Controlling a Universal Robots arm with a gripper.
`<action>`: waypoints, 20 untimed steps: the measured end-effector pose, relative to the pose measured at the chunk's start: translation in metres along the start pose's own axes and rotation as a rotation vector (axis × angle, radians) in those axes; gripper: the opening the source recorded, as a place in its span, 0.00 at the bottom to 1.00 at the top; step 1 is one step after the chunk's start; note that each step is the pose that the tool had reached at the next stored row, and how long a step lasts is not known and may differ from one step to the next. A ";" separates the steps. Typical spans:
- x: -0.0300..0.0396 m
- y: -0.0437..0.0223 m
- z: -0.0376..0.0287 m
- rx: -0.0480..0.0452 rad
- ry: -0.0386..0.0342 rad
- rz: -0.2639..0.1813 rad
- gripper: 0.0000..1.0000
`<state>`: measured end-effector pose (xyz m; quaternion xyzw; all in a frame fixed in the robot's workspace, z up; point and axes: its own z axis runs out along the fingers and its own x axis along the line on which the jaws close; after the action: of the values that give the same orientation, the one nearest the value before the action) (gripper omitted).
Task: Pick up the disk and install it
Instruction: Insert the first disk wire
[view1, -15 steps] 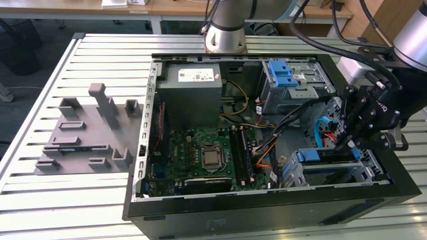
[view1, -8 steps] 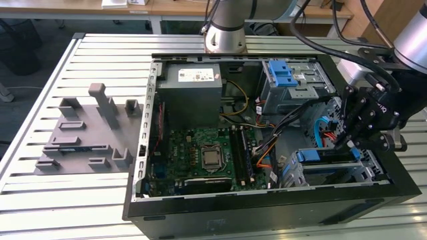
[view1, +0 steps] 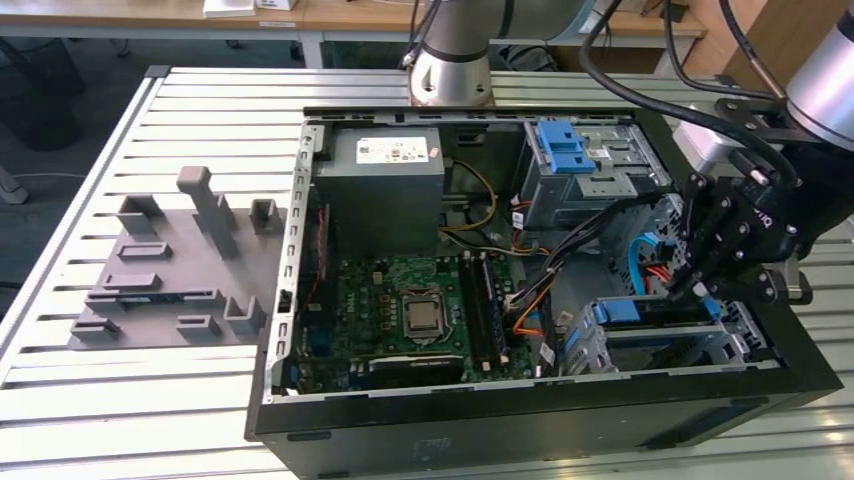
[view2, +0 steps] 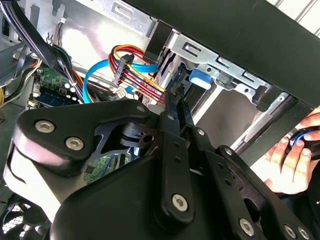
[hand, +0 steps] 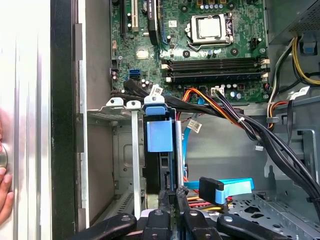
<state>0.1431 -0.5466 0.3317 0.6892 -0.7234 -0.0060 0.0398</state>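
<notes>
The disk (view1: 650, 312) sits in the metal drive bay at the open computer case's near corner, on the exterior view's right. Its blue rail faces up. In the first wrist view the disk (hand: 161, 135) stands edge-on between the bay's silver walls, with its blue tab toward the motherboard. My black gripper (view1: 683, 292) reaches down into the case right over the disk. Its fingers are shut together, and the tips (view2: 172, 98) rest at the disk's end, by the blue tab (view2: 202, 78). In the first wrist view my gripper (hand: 173, 194) meets the disk's dark edge.
Orange, red and blue cables (view2: 130, 65) cross beside the bay. The case also holds the motherboard (view1: 414, 310), a grey power-supply box (view1: 387, 165) and an upper cage with a blue latch (view1: 574, 150). A grey fixture plate (view1: 174, 260) lies on the table. A person's hand (view2: 295, 160) is outside the case wall.
</notes>
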 end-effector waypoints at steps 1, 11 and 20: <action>0.0000 0.0000 0.0002 0.0000 0.0000 0.000 0.17; 0.0001 -0.0001 -0.0013 -0.0003 -0.0008 0.000 0.17; 0.0019 -0.0007 -0.0019 -0.0016 -0.0043 0.000 0.17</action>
<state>0.1439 -0.5485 0.3336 0.6893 -0.7234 -0.0081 0.0388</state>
